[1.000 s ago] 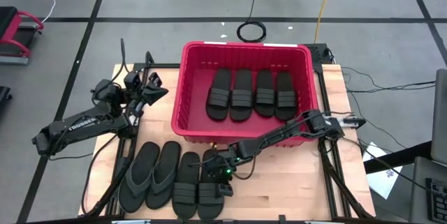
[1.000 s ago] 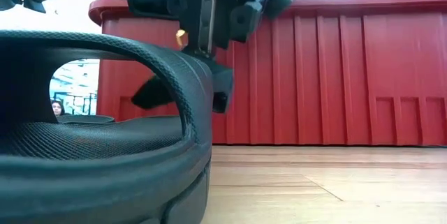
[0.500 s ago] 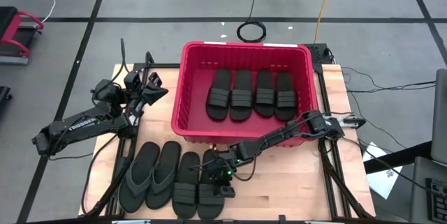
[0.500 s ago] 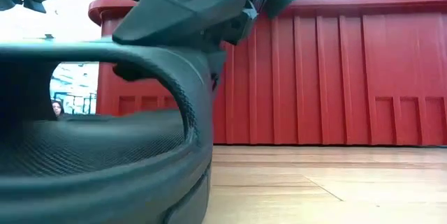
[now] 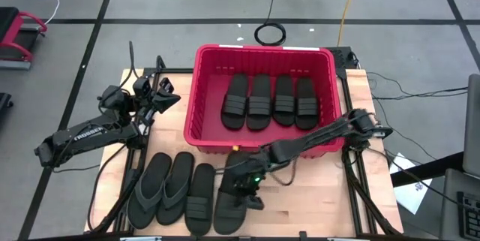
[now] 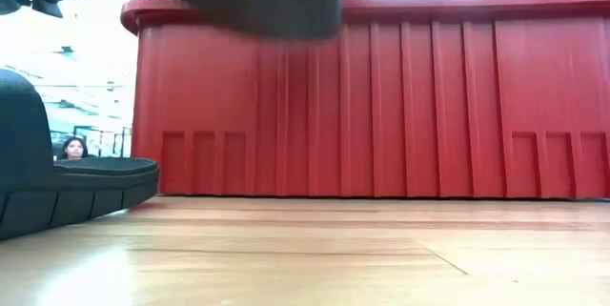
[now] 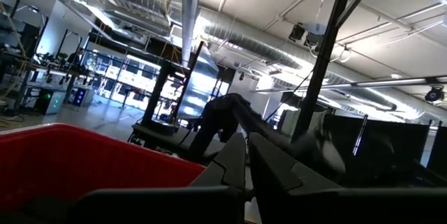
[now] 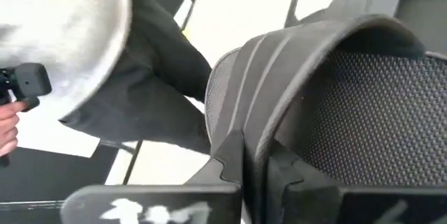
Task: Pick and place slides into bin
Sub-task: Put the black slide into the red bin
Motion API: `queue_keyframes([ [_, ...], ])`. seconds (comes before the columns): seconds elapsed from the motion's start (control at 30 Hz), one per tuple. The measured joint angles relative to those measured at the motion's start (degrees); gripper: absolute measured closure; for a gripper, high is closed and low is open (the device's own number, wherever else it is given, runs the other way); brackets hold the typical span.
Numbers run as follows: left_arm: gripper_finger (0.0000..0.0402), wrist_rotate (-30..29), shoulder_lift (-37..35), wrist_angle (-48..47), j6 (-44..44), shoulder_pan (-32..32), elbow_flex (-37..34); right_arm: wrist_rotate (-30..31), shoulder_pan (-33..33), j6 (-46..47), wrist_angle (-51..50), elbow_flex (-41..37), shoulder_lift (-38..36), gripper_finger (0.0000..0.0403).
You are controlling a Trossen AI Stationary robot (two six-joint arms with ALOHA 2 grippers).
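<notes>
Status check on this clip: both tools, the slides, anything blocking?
Right tool shut on ribbed slide's strap, lifting it by the bin's front wall. Left tool shut, parked left of bin. Four slides binned, three on table. Path clear.

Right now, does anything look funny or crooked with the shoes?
Yes. One slide from the front row is off the table while its three neighbours lie on it, because the right gripper is shut on its strap. The four in the bin are neat.
</notes>
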Motion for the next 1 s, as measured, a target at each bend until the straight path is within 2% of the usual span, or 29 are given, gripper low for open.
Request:
queue_keyframes([
  [0.23, 0.0400, 0.2, 0.0, -0.2, -0.3, 0.0, 0.0, 3.1, -1.1, -0.8, -12.6, 0.0, -16.0, 0.0400],
  [0.4, 0.0391, 0.2, 0.0, -0.2, 0.2, 0.0, 0.0, 10.4, -5.0, -6.5, -14.8, 0.0, -27.1, 0.0401],
  [0.53, 0.0382, 0.2, 0.0, -0.2, 0.1, 0.0, 0.0, 11.3, -9.9, -12.8, -15.3, 0.1, -34.3, 0.0401],
  [0.63, 0.0381, 0.1, 0.0, -0.2, -0.4, 0.0, 0.0, 7.3, -13.9, -15.3, -17.4, 0.1, -38.6, 0.0401],
  [0.77, 0.0389, -0.3, 0.0, -0.2, 0.2, 0.0, 0.0, -1.3, -20.8, -17.3, -28.6, 0.2, -42.3, 0.0401],
  [0.9, 0.0400, -2.6, 0.0, -0.2, 1.3, 0.0, 0.0, -9.6, -28.6, -22.0, -45.0, 0.1, -43.7, 0.0401],
  [1.0, 0.0395, -4.4, 0.0, -0.2, 1.5, 0.0, 0.0, -11.5, -34.3, -32.4, -60.5, 0.1, -43.2, 0.0401],
])
